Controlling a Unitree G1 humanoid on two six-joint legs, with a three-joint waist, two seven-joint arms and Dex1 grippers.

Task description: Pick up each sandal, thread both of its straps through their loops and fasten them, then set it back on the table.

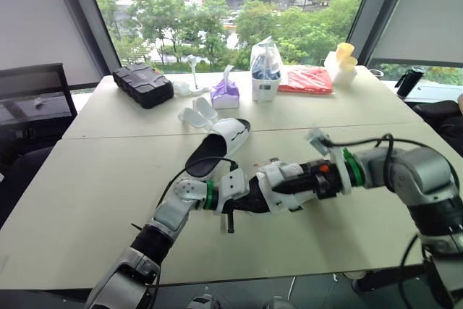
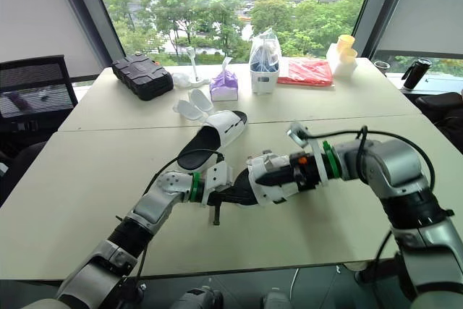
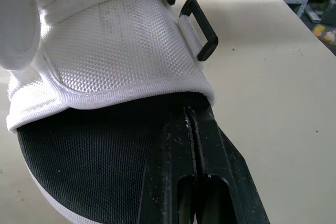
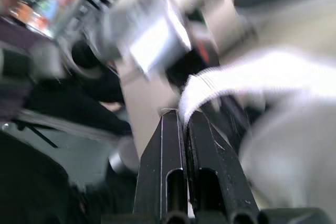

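The left gripper [image 3: 191,113] is closed, tips on the sandal's [image 3: 115,45] black footbed above the table's [image 1: 108,179] front. The right gripper [image 4: 185,118] pinches its white strap [image 4: 236,72]. Two sandals: the second sandal [image 1: 221,146] lies just behind.

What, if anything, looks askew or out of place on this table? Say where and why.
The loose sandal lies slantwise across the seam between the two tables. On the held sandal, the black loop stands empty, no strap through it. Nothing looks spilled or damaged.
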